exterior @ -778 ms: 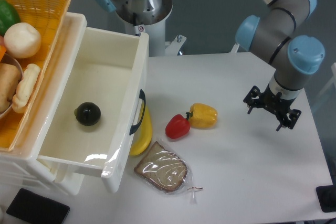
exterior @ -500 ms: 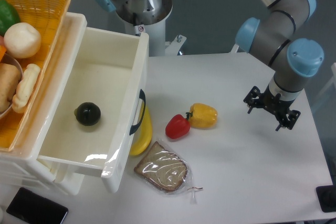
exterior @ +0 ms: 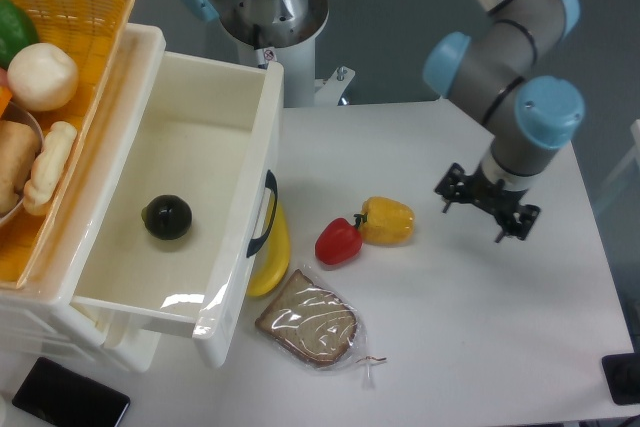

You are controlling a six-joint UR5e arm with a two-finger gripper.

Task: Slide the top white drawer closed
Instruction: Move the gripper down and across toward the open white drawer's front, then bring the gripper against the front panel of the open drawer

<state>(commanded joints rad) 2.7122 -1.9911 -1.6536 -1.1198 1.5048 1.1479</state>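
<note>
Hanging claw: gripper (exterior: 487, 205) over the table (exterior: 480, 347), right of the yellow pepper (exterior: 388, 220), holding nothing (finger gap unreadable)
Drawer: top white drawer (exterior: 175, 152) pulled fully out at left, front panel facing the gripper, so a push could close it
Inside: dark ball (exterior: 166, 217)

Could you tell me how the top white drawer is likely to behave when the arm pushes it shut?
The top white drawer looks like glossy plastic, so the pincer may slip on its front. Nearly empty, it probably slides easily. The round dark object inside may roll.
</note>
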